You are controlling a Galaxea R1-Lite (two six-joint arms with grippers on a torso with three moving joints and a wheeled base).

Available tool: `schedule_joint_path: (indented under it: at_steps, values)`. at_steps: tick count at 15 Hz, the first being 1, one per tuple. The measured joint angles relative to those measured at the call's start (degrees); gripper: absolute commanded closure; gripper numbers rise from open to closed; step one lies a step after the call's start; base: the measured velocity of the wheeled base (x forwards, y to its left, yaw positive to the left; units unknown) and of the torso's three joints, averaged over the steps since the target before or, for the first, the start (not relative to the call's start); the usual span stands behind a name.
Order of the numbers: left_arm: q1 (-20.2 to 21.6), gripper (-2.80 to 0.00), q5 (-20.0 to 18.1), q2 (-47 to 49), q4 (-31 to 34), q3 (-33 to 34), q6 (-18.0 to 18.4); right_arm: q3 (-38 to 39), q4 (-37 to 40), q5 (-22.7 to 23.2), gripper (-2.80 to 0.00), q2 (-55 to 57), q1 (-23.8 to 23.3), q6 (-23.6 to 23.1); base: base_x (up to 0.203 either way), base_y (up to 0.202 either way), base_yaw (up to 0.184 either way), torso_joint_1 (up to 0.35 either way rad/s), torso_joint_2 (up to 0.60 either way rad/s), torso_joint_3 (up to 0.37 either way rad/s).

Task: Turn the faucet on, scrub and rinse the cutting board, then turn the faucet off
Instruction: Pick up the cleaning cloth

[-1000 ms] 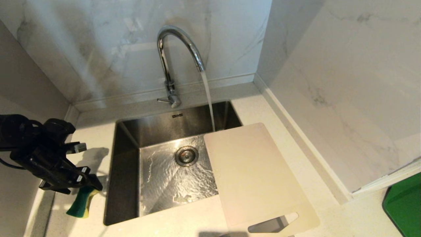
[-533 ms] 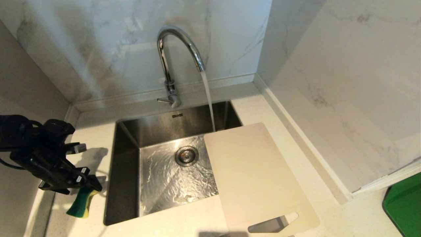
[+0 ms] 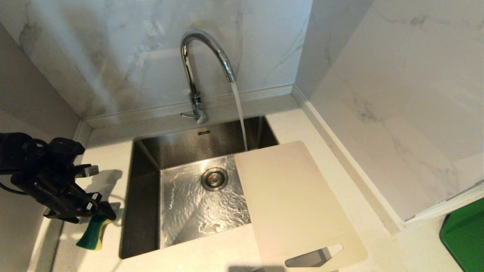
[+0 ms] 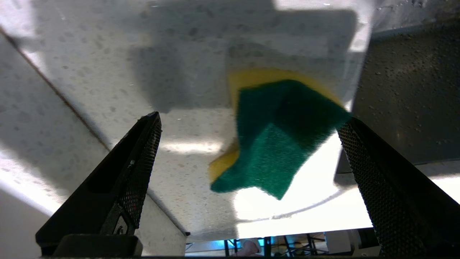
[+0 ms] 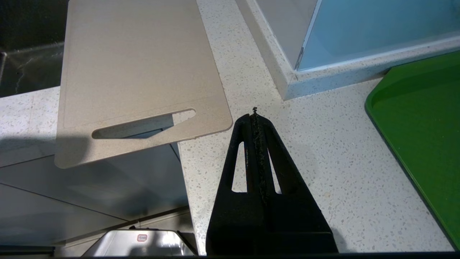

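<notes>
Looking down from my head camera, I see the faucet [image 3: 204, 68] at twelve o'clock pouring a steady stream of water [image 3: 239, 113] into the steel sink [image 3: 147, 177], rippling across the basin around the drain [image 3: 214, 178]. The cutting board [image 3: 295, 204] lies at four o'clock, bridging the sink's right rim and the speckled counter [image 3: 382, 249], its handle slot nearest me. My left gripper [image 3: 92, 185] hangs at nine o'clock over the counter left of the sink, jaws spread wide, with a green-and-yellow sponge [image 3: 92, 235] just below it. A green tray [image 3: 465, 238] shows at the four o'clock edge.

From my left wrist, both mesh-faced fingers [image 4: 140, 162] stand well apart, and the sponge [image 4: 276, 136] lies on the wet counter [image 4: 107, 72] between them, near one finger; whether it touches I cannot tell.

From my right wrist, my right gripper [image 5: 256, 117] rests over the counter [image 5: 323, 162] with its jaws pressed together on nothing, just beside the cutting board's [image 5: 136, 64] slotted end, which overhangs the counter edge. The green tray [image 5: 424, 122] lies on the other side.
</notes>
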Motion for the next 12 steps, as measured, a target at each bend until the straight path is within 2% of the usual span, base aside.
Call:
schedule_joint_path:
  at_steps: [12]
  values:
    - [0.4,-2.80,-1.5,1.5,0.1,0.0,0.6,0.0,0.0,0.0,0.00,0.0,0.0,0.0,0.000,0.000,0.000,0.000,0.00,0.000]
